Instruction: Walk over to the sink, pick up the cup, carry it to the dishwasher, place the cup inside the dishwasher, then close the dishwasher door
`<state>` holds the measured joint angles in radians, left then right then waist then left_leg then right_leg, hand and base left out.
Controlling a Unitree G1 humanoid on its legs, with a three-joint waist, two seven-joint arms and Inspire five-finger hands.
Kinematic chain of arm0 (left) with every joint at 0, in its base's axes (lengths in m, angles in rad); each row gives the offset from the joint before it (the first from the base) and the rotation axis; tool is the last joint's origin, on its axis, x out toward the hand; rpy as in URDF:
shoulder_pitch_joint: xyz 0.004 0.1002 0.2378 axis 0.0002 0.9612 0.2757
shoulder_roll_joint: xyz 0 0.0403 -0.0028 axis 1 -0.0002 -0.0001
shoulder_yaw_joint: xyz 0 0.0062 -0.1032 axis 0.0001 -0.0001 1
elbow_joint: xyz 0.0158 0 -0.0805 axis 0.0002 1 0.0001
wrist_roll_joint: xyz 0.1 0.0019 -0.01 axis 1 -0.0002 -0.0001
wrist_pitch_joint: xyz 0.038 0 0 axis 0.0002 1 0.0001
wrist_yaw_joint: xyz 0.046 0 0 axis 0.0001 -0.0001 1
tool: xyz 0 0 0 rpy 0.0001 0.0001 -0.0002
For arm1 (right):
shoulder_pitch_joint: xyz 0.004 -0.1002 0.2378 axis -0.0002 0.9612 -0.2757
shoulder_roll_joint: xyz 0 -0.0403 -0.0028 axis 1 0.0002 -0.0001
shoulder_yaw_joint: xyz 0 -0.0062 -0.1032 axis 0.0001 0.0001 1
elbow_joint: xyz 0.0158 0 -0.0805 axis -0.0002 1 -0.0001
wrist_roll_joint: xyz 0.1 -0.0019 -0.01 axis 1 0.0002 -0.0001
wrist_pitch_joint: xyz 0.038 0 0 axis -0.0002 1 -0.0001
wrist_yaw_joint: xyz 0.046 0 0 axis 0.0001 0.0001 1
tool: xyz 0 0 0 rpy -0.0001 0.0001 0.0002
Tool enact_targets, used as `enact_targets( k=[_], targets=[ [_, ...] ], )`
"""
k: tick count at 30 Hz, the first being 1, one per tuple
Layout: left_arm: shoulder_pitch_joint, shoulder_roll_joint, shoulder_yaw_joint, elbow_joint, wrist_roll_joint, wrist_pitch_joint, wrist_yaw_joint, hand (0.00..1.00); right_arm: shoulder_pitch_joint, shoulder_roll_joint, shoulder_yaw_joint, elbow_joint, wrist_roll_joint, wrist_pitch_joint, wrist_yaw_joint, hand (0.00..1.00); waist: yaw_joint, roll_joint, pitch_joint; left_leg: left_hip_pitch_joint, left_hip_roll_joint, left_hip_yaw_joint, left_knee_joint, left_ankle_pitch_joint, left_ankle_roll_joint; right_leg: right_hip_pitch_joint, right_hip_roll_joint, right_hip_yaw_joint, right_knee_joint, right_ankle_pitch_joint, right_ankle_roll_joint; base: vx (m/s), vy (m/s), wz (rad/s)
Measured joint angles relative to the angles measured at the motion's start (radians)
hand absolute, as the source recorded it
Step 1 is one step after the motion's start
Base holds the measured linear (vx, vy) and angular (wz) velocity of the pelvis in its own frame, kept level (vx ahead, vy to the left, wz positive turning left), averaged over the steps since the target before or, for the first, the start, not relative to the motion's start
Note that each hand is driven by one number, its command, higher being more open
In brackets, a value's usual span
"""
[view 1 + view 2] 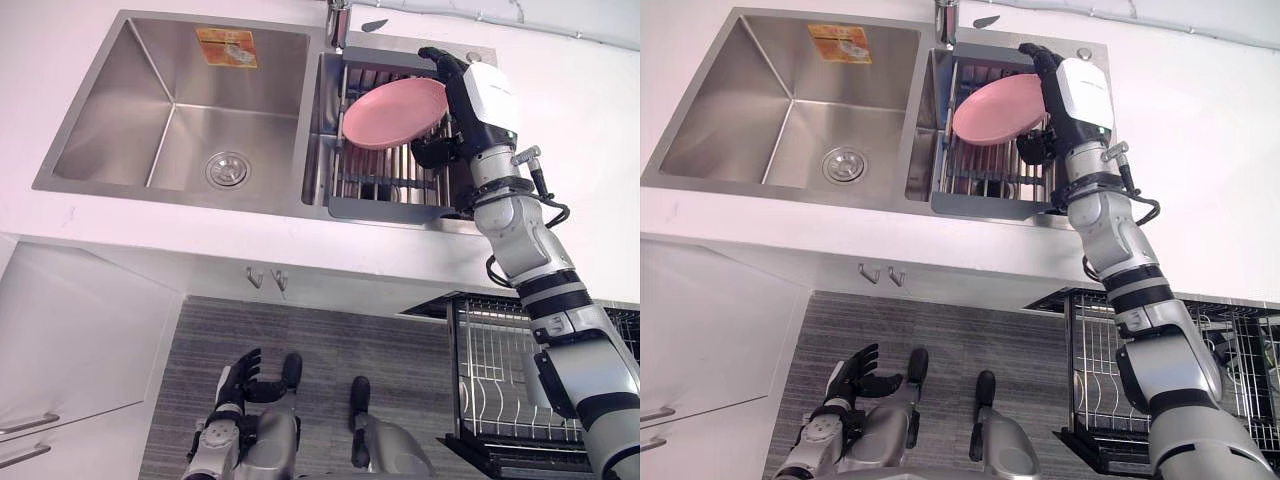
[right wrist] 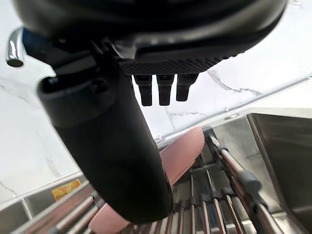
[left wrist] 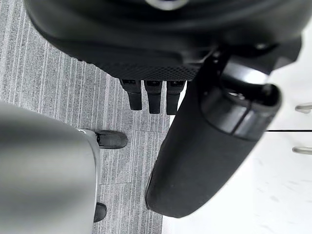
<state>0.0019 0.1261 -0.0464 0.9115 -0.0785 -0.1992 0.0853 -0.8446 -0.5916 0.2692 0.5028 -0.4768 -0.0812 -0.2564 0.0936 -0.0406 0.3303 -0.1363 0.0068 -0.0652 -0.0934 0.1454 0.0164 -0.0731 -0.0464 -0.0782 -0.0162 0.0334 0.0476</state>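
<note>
A pink plate (image 1: 395,112) leans tilted in the wire drain rack (image 1: 385,185) that sits in the small right basin of the sink. My right hand (image 1: 470,100) is at the plate's right rim, with its fingers (image 1: 438,58) reaching over the upper edge and its thumb (image 1: 428,152) below the lower edge. In the right wrist view the fingers look straight, and the plate (image 2: 183,151) shows past the thumb (image 2: 112,161). My left hand (image 1: 238,385) hangs low above the floor, relaxed and holding nothing.
The large left basin (image 1: 170,110) has a drain and a sticker on its far wall. A faucet (image 1: 338,20) stands behind the divider. A pulled-out wire dishwasher rack (image 1: 500,380) sits at lower right under the white counter (image 1: 150,225). White cabinet doors (image 1: 70,340) are at lower left.
</note>
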Motion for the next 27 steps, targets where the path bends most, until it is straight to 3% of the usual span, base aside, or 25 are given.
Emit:
enact_targets(
  k=[27],
  targets=[
    [-0.015, 0.01, -0.004, -0.01, -0.001, -0.014, 0.002, 0.9, -0.088, -0.006, 0.113, 0.118, -0.106, 0.004, 0.045, 0.9, 0.026, -0.027, 0.014, -0.018, 0.0, -0.014, 0.002, 0.0, 0.0, -0.009, 0.001, -0.019, 0.001, -0.003, 0.0, 0.0, -0.005, 0.01]
  ],
)
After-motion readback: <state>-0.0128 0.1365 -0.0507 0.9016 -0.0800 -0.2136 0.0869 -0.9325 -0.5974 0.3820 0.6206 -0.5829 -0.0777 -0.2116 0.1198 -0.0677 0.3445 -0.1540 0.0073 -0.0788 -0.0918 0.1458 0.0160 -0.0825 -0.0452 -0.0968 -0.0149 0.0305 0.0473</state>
